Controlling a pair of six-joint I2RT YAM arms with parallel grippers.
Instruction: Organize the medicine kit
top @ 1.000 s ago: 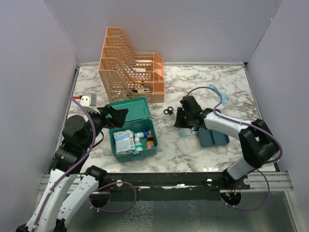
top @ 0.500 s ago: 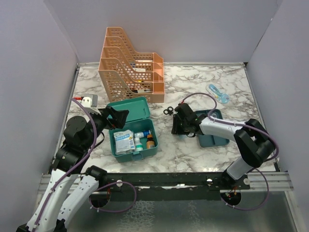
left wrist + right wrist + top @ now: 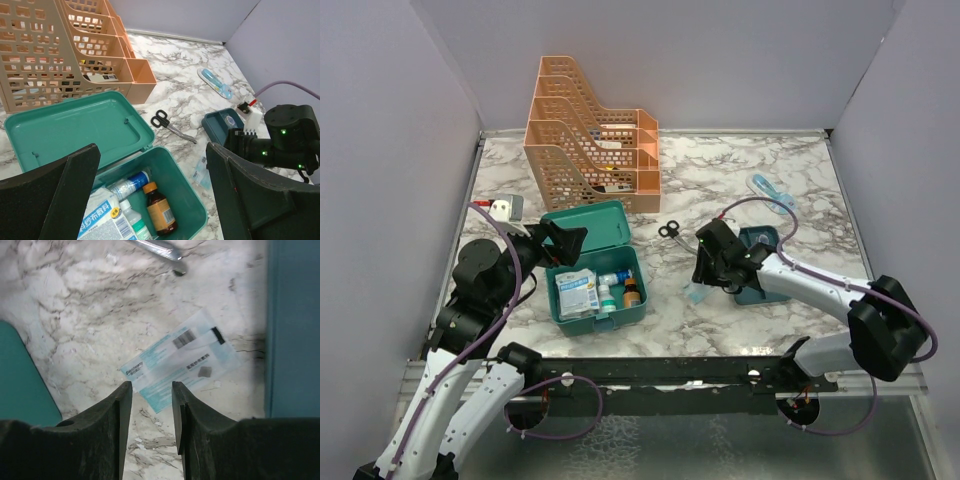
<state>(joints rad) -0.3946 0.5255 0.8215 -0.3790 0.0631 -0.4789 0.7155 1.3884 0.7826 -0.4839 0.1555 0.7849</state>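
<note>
The teal medicine kit (image 3: pixel 638 300) lies open, its lid (image 3: pixel 585 228) flat behind it. It holds a white gauze pack (image 3: pixel 578 293), an amber bottle (image 3: pixel 160 210), a white bottle and a blue tube. My left gripper (image 3: pixel 565 240) is open wide and empty above the kit's left side (image 3: pixel 155 200). My right gripper (image 3: pixel 705 272) is open and empty, its tips (image 3: pixel 150 400) just over a flat blue-white packet (image 3: pixel 182 357) on the marble right of the kit. The teal divided tray (image 3: pixel 762 290) lies right of it, partly hidden by the right arm.
Black-handled scissors (image 3: pixel 668 230) lie behind the packet. A blue-white blister pack (image 3: pixel 772 192) lies at the back right. The orange perforated file rack (image 3: pixel 590 135) stands behind the kit. White walls close in the table on three sides.
My right gripper has moved nearer and slightly right, away from the scissors. The flat packet now shows on the marble below it. The left arm has not moved.
</note>
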